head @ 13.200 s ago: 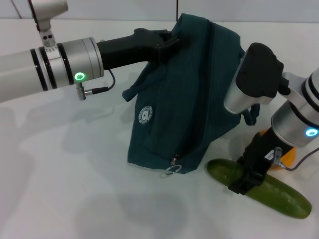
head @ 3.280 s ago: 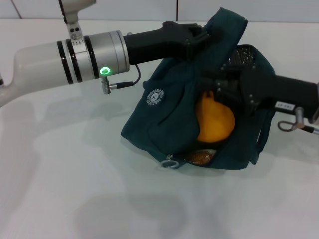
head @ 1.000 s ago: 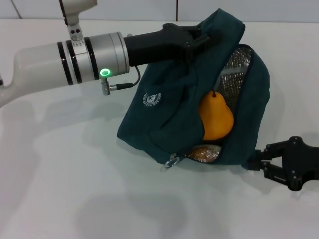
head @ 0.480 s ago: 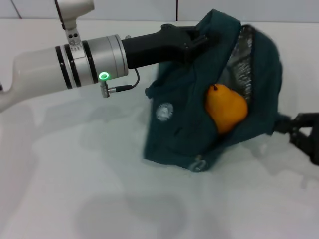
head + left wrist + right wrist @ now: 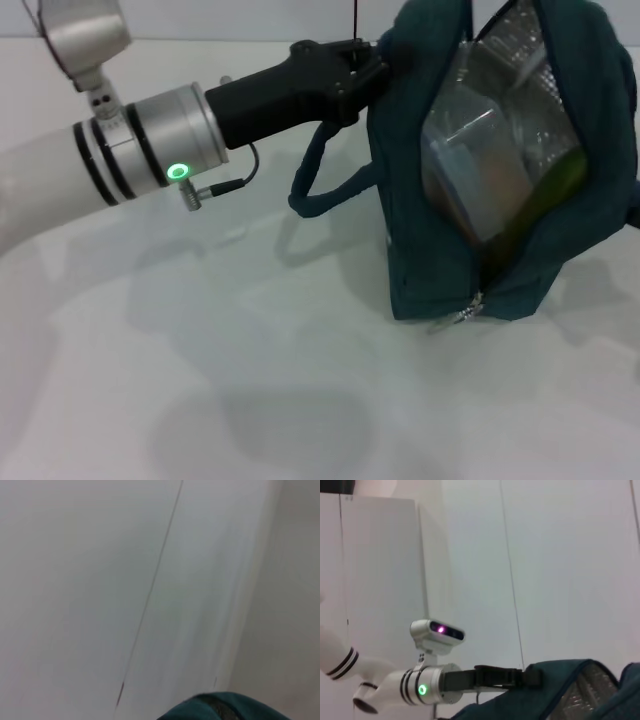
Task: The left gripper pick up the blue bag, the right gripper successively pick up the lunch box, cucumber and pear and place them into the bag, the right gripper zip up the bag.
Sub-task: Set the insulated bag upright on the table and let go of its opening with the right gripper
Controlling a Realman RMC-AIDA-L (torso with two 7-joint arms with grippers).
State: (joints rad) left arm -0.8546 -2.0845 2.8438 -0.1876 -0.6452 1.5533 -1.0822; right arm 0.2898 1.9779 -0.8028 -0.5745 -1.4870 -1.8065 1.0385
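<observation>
The blue bag (image 5: 560, 270) stands upright at the right of the head view, its mouth gaping toward me. My left gripper (image 5: 372, 68) is shut on its upper edge. Inside, against the silver lining, I see the clear lunch box (image 5: 470, 150) and a green strip of cucumber (image 5: 556, 180). The pear is hidden. The zipper's metal pull (image 5: 463, 316) hangs at the low end of the opening. A rope handle (image 5: 318, 196) droops on the bag's left. The right wrist view shows the left gripper (image 5: 527, 677) on the bag (image 5: 560, 700) from afar. The right gripper is just in view at the head view's right edge.
The white table (image 5: 200, 380) spreads to the left and front of the bag. The left arm's silver cylinder with its green light (image 5: 178, 171) reaches in from the left. The left wrist view shows only a pale surface and a sliver of teal fabric (image 5: 220, 707).
The left gripper has swung the bag up and to the right, now upright. The pear has dropped out of sight; lunch box and cucumber now show. The right gripper is still just in the head view.
</observation>
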